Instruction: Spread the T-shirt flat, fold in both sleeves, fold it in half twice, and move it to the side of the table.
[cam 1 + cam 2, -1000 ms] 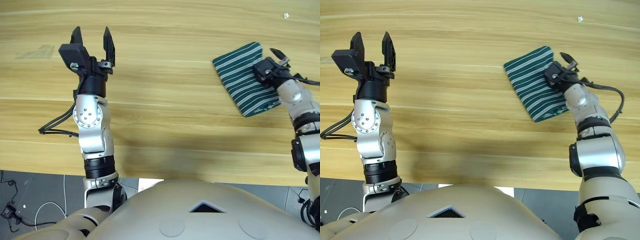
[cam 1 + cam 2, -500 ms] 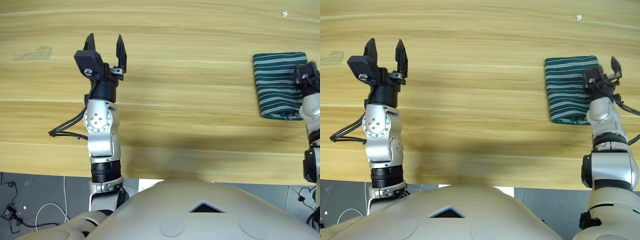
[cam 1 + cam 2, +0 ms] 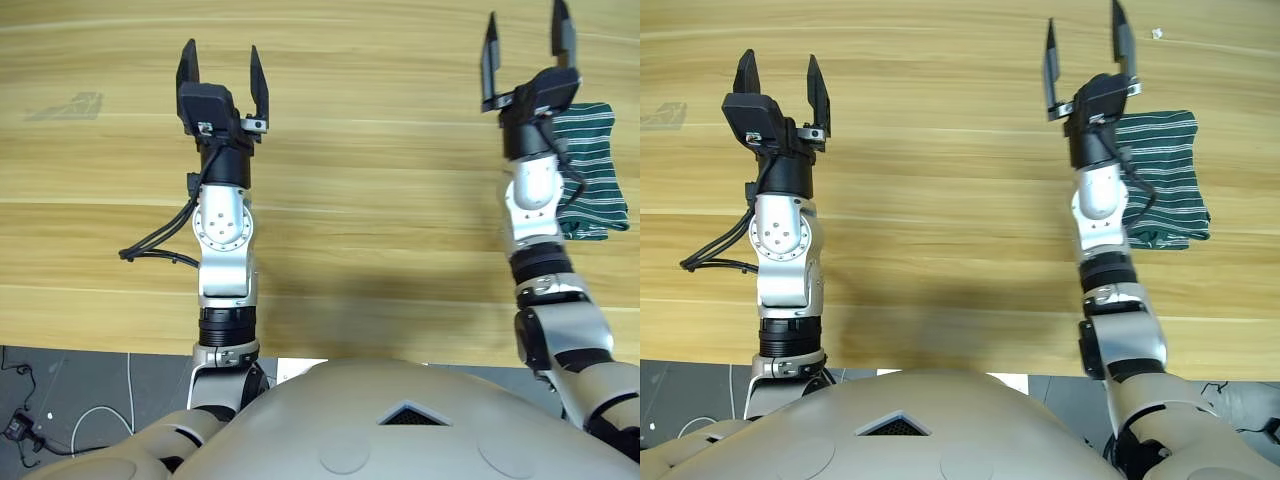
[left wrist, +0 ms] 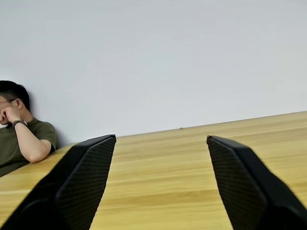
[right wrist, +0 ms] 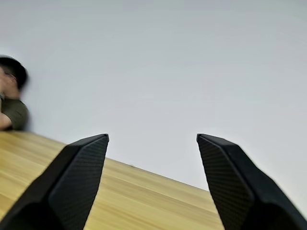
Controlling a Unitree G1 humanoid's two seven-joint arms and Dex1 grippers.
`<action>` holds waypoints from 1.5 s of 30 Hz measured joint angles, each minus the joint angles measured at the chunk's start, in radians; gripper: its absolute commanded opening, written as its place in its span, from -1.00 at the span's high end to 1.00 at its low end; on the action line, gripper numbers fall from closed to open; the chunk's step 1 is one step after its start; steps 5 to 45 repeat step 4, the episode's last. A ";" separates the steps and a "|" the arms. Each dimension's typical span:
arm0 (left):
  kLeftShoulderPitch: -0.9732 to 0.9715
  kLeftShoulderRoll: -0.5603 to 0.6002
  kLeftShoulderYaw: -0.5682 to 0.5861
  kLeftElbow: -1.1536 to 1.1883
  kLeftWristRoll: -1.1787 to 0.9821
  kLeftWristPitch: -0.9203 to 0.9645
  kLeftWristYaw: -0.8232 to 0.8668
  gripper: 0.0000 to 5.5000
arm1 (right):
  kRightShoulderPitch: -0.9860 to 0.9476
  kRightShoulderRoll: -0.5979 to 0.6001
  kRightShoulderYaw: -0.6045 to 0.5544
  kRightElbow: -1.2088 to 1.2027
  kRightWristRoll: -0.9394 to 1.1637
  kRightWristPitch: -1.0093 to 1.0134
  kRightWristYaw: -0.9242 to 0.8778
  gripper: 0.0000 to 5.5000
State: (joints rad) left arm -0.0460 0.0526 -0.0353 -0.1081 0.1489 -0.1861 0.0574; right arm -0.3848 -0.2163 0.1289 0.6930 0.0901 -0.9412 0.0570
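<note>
The folded T-shirt (image 3: 592, 170), dark green with thin white stripes, lies flat at the right side of the wooden table (image 3: 370, 200); it also appears as the T-shirt (image 3: 1165, 180) in the right eye view. My right gripper (image 3: 523, 50) is raised above the table just left of the shirt, open, fingers pointing up and holding nothing. My left gripper (image 3: 220, 70) is raised over the left part of the table, open and empty. Each wrist view looks out between spread fingers (image 4: 86, 177) (image 5: 76, 177) across the tabletop toward a pale wall.
A small white scrap (image 3: 1158, 36) lies at the far right of the table. The table's near edge runs along the bottom, with dark floor and cables (image 3: 60, 420) below it at the left.
My right gripper let go of the folded shirt, lifted off it and swung left and up, now open. The shirt stays at the right side. My left arm shifted slightly right.
</note>
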 measured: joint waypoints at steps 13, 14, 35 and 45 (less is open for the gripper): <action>0.058 0.007 -0.043 0.054 0.089 -0.097 0.042 -0.28 | 0.104 0.059 -0.035 -0.088 0.197 0.018 0.134 -0.24; 0.058 0.007 -0.043 0.054 0.089 -0.097 0.042 -0.28 | 0.104 0.059 -0.035 -0.088 0.197 0.018 0.134 -0.24; 0.058 0.007 -0.043 0.054 0.089 -0.097 0.042 -0.28 | 0.104 0.059 -0.035 -0.088 0.197 0.018 0.134 -0.24; 0.058 0.007 -0.043 0.054 0.089 -0.097 0.042 -0.28 | 0.104 0.059 -0.035 -0.088 0.197 0.018 0.134 -0.24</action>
